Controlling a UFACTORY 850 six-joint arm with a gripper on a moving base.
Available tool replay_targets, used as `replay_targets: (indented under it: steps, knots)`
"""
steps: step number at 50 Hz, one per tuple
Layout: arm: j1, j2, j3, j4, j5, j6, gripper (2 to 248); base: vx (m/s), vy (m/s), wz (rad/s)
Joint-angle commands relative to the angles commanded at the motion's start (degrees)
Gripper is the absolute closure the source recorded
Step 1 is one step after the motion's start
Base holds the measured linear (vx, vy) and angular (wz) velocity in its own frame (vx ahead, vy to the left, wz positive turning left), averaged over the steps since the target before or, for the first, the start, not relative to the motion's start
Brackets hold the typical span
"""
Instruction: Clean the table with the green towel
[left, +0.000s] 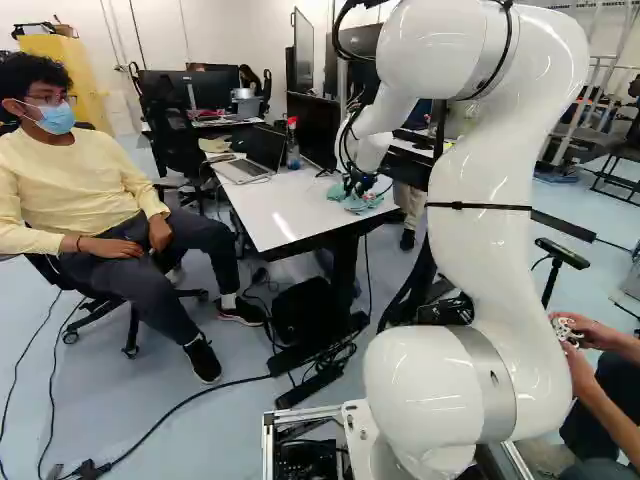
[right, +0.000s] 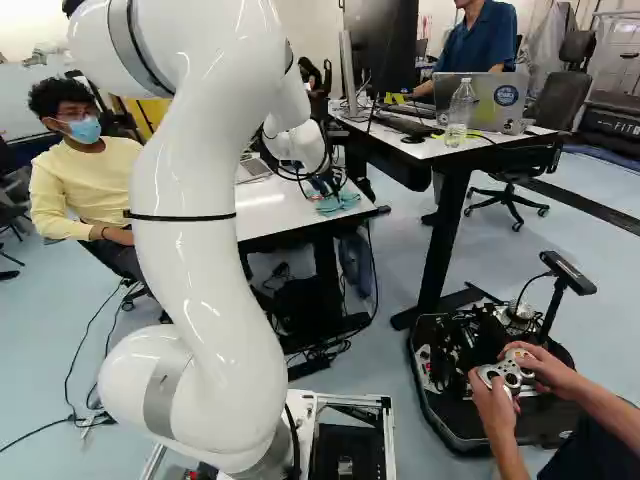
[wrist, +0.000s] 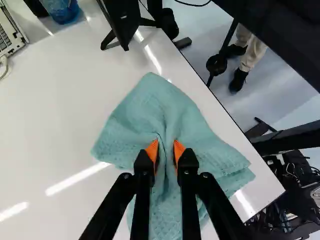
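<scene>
Hand (left: 358, 187): closed on the green towel (wrist: 150, 100) — a fold of cloth is pinched between the orange pads (wrist: 152, 149). Towel lies rumpled on the white counter (wrist: 60, 110), near a corner, its cloth spread to both sides of the grip. Also noted on the counter — an open laptop (left: 242, 169) and a bottle (left: 292, 152), both apart from the towel.

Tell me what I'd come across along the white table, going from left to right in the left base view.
Open laptop → bottle with a red top → green towel, pinched in the black gripper.
</scene>
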Motion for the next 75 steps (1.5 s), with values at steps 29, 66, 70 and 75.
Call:
replay_targets:
  steps: [29,66,70,75]
  knots:
    - [0.0,0.0,0.0,3.1,2.3,0.0,199,0.000,0.000,0.000]
    - [0.0,0.1,0.0,3.1,2.4,0.0,199,0.000,0.000,0.000]
    - [0.0,0.5,0.1,3.1,2.4,0.0,199,0.000,0.000,0.000]
    - [0.0,1.2,0.3,3.1,2.4,0.0,199,0.000,0.000,0.000]
